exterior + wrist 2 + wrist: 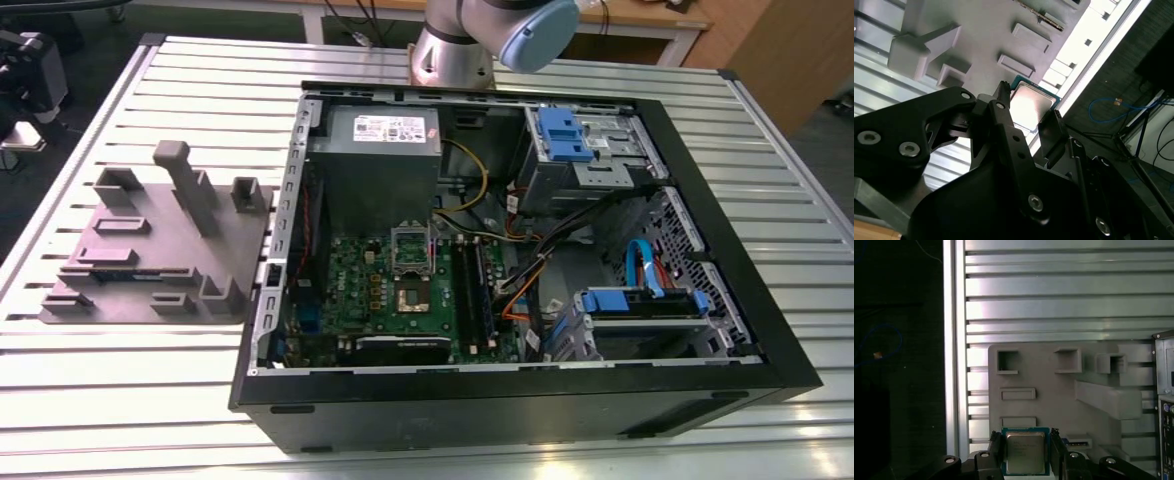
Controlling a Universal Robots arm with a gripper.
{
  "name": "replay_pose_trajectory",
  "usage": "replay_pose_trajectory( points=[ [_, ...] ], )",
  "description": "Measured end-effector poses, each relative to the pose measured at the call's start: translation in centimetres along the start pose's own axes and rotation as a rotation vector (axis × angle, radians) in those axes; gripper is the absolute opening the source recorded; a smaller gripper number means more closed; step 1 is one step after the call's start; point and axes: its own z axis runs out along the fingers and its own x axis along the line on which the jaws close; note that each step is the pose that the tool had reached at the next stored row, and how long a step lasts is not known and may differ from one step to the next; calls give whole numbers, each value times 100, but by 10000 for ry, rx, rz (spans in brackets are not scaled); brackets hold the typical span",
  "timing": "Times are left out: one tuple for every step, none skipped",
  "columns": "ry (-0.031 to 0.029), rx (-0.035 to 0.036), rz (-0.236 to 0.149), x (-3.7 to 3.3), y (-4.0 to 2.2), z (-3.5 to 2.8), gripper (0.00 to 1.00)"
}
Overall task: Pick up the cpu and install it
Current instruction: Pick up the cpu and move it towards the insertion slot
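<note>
As you check both wrist views, note that the gripper point(1025, 441) point(1026, 102) has its two black fingers point(995, 449) point(1004, 107) closed in on the cpu point(1025, 454) point(1032, 104). One finger stands against each of two opposite edges, and no gap shows on either side. The cpu lies flat between them with its silver-grey metal top facing the cameras and a thin green border showing around it.

You find the cpu over the grey fixture tray point(1054, 390) point(979, 30), close to the tray's edge and in line with two shallow rectangular pockets point(1018, 394). It is raised well off the tray, not resting on it.

In the exterior view, the tray point(147, 250) lies on the slatted aluminium table point(134, 100), just beside the open computer case point(534, 400) on the exterior view's left. The arm point(461, 40) rises behind the case.

Inside the case, the green motherboard point(360, 275) lies flat. The socket point(411, 295) sits near its middle, with a silver bracket point(411, 245) just beside it. The grey power supply box point(380, 140) stands beyond the motherboard, near the arm. The cpu is well apart from the socket.
</note>
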Motion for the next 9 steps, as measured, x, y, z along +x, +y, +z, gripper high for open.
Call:
replay_pose_trajectory(
  points=[
    [-1,-1,0,0,0,-9,47],
    [-1,-1,0,0,0,-19,47],
    [-1,0,0,0,1,-29,47],
    [-1,-1,0,0,1,-40,47],
    [-2,-1,0,0,2,-50,47],
    [-2,-1,0,0,2,-60,47],
    [-2,-1,0,0,2,-68,47],
    [-2,-1,0,0,2,-74,47],
    [-2,-1,0,-1,3,-81,47]
  ],
)
